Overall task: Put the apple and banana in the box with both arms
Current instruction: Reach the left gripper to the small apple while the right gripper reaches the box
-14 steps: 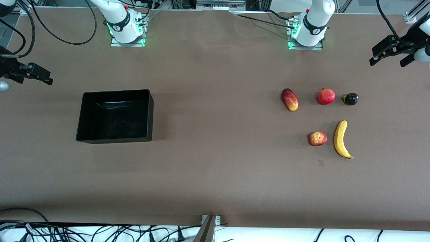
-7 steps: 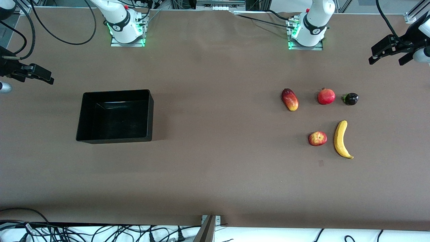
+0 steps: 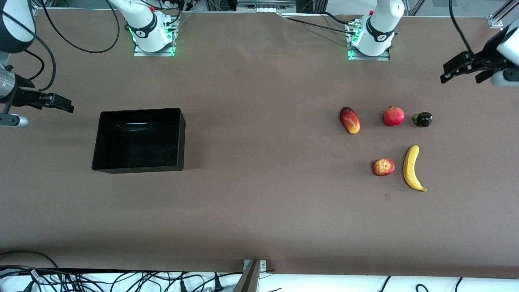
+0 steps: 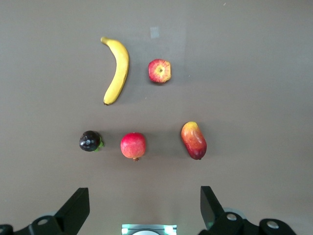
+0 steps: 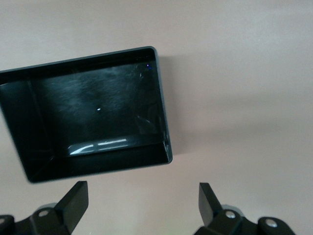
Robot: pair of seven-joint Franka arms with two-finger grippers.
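The right gripper (image 3: 61,103) hangs spread and empty over the tabletop's right-arm edge; the box (image 3: 101,140) sits beside it; apple (image 3: 383,167) and banana (image 3: 412,168) lie side by side toward the left arm's end; the left gripper (image 3: 462,69) hangs spread over that edge.

Just a big brown table (image 3: 259,211), evenly lit, with a mess of black cables (image 3: 121,280) below its near edge.
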